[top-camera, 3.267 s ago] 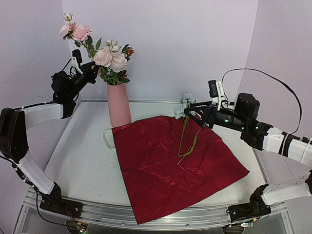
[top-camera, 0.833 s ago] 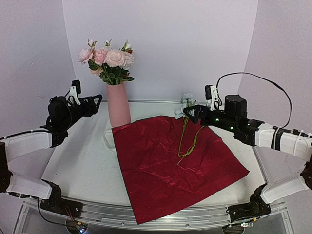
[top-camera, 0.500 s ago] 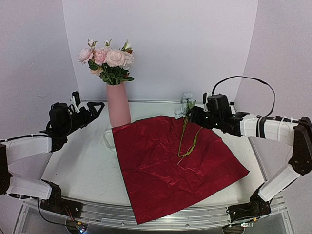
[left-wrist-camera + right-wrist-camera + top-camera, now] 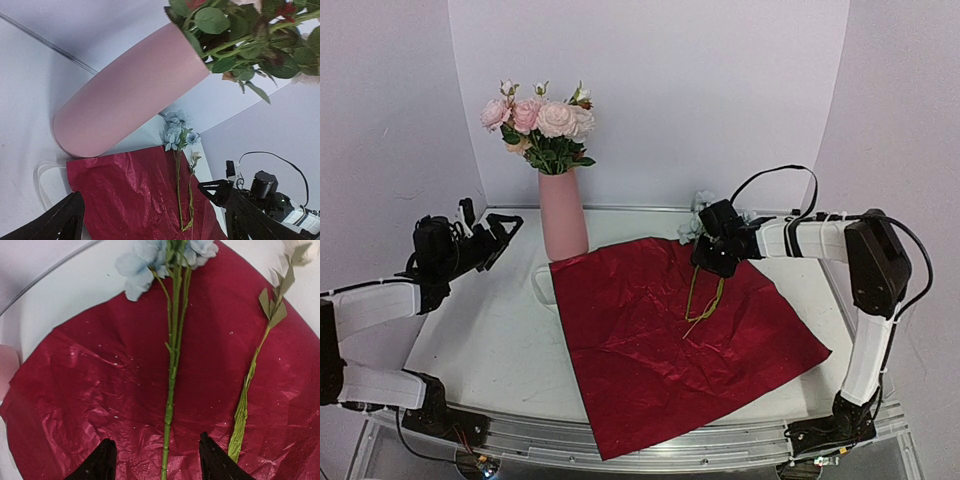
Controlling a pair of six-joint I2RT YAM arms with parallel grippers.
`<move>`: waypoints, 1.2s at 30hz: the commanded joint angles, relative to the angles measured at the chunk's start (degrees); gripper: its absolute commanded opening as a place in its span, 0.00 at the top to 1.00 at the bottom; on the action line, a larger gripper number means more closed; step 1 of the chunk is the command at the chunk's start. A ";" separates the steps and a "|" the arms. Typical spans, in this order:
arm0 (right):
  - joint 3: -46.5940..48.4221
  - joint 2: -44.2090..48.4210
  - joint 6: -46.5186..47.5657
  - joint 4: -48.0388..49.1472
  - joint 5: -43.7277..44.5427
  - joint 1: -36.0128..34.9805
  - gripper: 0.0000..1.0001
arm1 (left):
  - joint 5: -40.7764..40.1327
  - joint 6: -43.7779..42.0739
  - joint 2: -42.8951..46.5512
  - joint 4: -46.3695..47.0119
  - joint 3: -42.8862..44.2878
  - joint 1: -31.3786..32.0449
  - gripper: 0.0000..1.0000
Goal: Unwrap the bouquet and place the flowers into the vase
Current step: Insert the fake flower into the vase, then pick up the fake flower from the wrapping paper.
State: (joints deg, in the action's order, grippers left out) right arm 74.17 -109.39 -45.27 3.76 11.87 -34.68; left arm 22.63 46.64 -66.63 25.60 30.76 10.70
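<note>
- With most of the flowers (image 4: 545, 120) standing in the vase (image 4: 563, 215) at the back of the tabletop (image 4: 480, 340), left of centre, the step in hand reads as picking up the pale blue flower (image 4: 172, 365). It lies on the opened red paper (image 4: 670, 340), bloom toward the far edge.
- Right pincer (image 4: 156, 440): jaws apart, low over the paper, one finger on each side of the blue flower's stem. Nothing gripped yet.
- Left pincer (image 4: 500, 238): jaws wide apart, empty, off to the left of the vase and not touching it.
- A second thin stem (image 4: 250, 385) with narrow leaves lies just beside the blue one, outside the jaws. Its bloom is cut off at the frame corner; possibly white, not certain.
- Approach: descend straight and close on the blue stem alone. Keep the fingertips from pinching the crinkled paper, or the sheet will lift with the flower.
- Grip point: the jaws sit toward the lower stem. A hold nearer the middle should stop the bloom end sagging.
- The stem looks thin and likely springy, so a full, firm close is needed.
- Placement: the vase mouth is crowded with leaves. Lift clear of the paper first, then aim the stem end at a gap, entering near upright.
</note>
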 commanded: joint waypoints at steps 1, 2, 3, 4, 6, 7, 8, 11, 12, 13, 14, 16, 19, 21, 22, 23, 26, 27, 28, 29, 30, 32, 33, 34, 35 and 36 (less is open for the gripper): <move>3.69 -4.09 -2.31 -3.67 1.82 -0.17 0.48 | -4.29 -4.66 5.37 1.70 -1.67 -0.16 0.00; 4.22 -5.12 -2.43 -4.01 1.62 -0.15 0.50 | -5.23 -4.79 6.12 1.60 -2.01 -0.17 0.00; 4.78 -6.11 -2.55 -4.94 1.38 -0.13 0.52 | -6.33 -4.95 7.02 1.49 -2.48 -0.20 0.01; 5.52 -7.15 -2.43 -5.29 0.88 -0.13 0.53 | -7.82 -5.10 8.28 1.51 -3.18 -0.17 0.01; 6.95 -9.02 -2.27 -6.19 0.47 -0.20 0.55 | -10.80 -5.62 10.94 1.55 -4.60 -0.16 0.01; 7.65 -9.93 -2.10 -6.57 0.28 -0.21 0.56 | -12.28 -6.01 12.22 1.55 -5.10 -0.16 0.01; 8.21 -10.68 -1.88 -6.92 0.14 -0.22 0.56 | -13.12 -6.55 13.08 1.48 -5.40 -0.15 0.01; 9.87 -12.43 -1.30 -8.08 0.30 -0.29 0.56 | -13.55 -8.18 14.00 1.40 -5.39 -0.17 0.01; 10.49 -13.12 -1.04 -8.53 0.47 -0.33 0.56 | -13.49 -8.53 13.99 1.32 -5.28 -0.17 0.01; 11.27 -13.84 -0.78 -9.27 0.67 -0.41 0.56 | -13.37 -8.74 13.88 1.28 -5.13 -0.19 0.01; 12.24 -14.68 -0.78 -10.48 1.25 -0.60 0.56 | -13.23 -8.91 13.82 1.27 -4.99 -0.18 0.01; 14.80 -16.37 -0.79 -13.68 3.49 -1.21 0.58 | -13.12 -9.12 13.72 1.27 -4.88 -0.19 0.00; 17.60 -18.35 -0.60 -16.73 5.74 -1.98 0.60 | -13.16 -9.23 13.65 1.27 -4.73 -0.16 0.00; 18.33 -19.68 -0.82 -17.47 6.03 -2.14 0.60 | -12.84 -9.48 13.62 1.21 -4.67 -0.16 0.01; 18.63 -20.19 -0.86 -17.83 6.16 -2.15 0.61 | -12.73 -9.61 13.65 1.20 -4.60 -0.20 0.00; 19.08 -20.66 -0.98 -18.32 6.35 -2.15 0.63 | -12.63 -9.71 13.70 1.16 -4.57 -0.22 0.01; 20.09 -21.84 -1.31 -19.51 6.66 -2.15 0.72 | -12.37 -9.81 14.35 1.07 -4.61 -0.17 0.01; 20.20 -21.78 -1.34 -19.63 6.51 -2.15 0.78 | -12.27 -9.78 14.54 1.00 -4.62 -0.18 0.01; 20.25 -21.45 -1.35 -19.73 6.37 -2.15 0.84 | -12.10 -9.73 14.67 0.94 -4.64 -0.18 0.01; 20.26 -20.92 -1.35 -19.82 6.24 -2.15 0.90 | -11.90 -9.66 14.78 0.89 -4.65 -0.16 0.01; 20.11 -20.04 -1.11 -19.78 6.13 -2.15 0.92 | -11.55 -9.62 14.94 0.80 -4.71 -0.21 0.01; 19.82 -17.86 -0.73 -19.76 6.19 -2.24 0.99 | -10.71 -9.06 15.17 0.56 -4.67 -0.16 0.01; 19.64 -16.34 -0.54 -19.77 6.22 -2.25 1.00 | -10.11 -8.45 15.31 0.48 -4.71 -0.16 0.01; 19.29 -14.50 -0.45 -19.76 6.23 -2.24 1.00 | -9.24 -7.93 15.42 0.37 -4.71 -0.20 0.01; 18.74 -12.73 -0.47 -19.73 6.27 -2.25 1.00 | -8.26 -7.32 15.48 0.32 -4.62 -0.19 0.01; 18.05 -11.11 -0.54 -19.51 6.39 -2.24 1.00 | -6.98 -6.52 15.35 0.32 -4.51 -0.17 0.01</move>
State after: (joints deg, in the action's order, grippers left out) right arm 93.25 -128.66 -46.26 -11.58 17.16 -36.80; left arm 11.60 38.06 -52.27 25.51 25.23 10.70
